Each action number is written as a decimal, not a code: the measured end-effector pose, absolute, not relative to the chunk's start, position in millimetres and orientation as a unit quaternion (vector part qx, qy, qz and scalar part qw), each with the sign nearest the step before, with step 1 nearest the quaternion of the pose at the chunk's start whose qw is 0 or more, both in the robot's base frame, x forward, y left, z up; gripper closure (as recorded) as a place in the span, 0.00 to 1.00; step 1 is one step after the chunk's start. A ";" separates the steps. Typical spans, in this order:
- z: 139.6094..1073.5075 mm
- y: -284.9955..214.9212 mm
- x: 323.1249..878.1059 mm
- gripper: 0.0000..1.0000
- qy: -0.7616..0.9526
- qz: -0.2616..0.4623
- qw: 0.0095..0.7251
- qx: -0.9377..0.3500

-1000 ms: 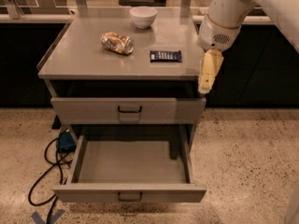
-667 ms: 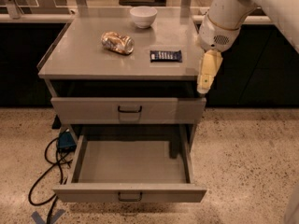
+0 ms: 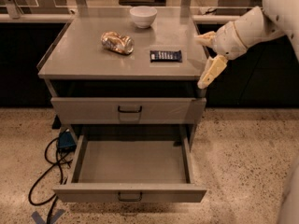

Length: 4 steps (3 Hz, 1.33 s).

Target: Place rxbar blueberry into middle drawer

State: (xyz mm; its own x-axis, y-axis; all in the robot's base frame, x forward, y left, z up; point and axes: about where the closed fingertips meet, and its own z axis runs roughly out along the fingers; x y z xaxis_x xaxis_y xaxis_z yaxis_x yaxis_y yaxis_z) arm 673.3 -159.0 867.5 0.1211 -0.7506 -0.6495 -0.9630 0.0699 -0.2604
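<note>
Tool (image 3: 206, 56) released, empty, at desk (image 3: 79, 62) right edge; snack bar (image 3: 166, 55) flat on desk; pulled-out drawer (image 3: 133, 161) below.

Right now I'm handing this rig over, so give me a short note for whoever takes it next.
The gripper is open and empty, at the right edge of the cabinet top, just right of the bar.
The rxbar blueberry lies flat on the cabinet top, not grasped.
The middle drawer is pulled open with a bare floor.
Done: drawer open.
Left: grasp the bar, lower it into the drawer, release.
</note>
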 end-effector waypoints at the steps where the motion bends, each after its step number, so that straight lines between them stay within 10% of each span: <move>1: 846.2 -142.5 696.9 0.00 0.603 0.257 0.409 -0.635; 4: 870.6 -131.7 741.7 0.00 0.650 0.177 0.385 -0.631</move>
State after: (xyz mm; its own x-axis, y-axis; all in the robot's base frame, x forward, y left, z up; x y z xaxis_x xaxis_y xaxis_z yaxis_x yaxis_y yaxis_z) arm 741.7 -131.7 870.6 0.0930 -0.6844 -0.7232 -0.9564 0.1405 -0.2559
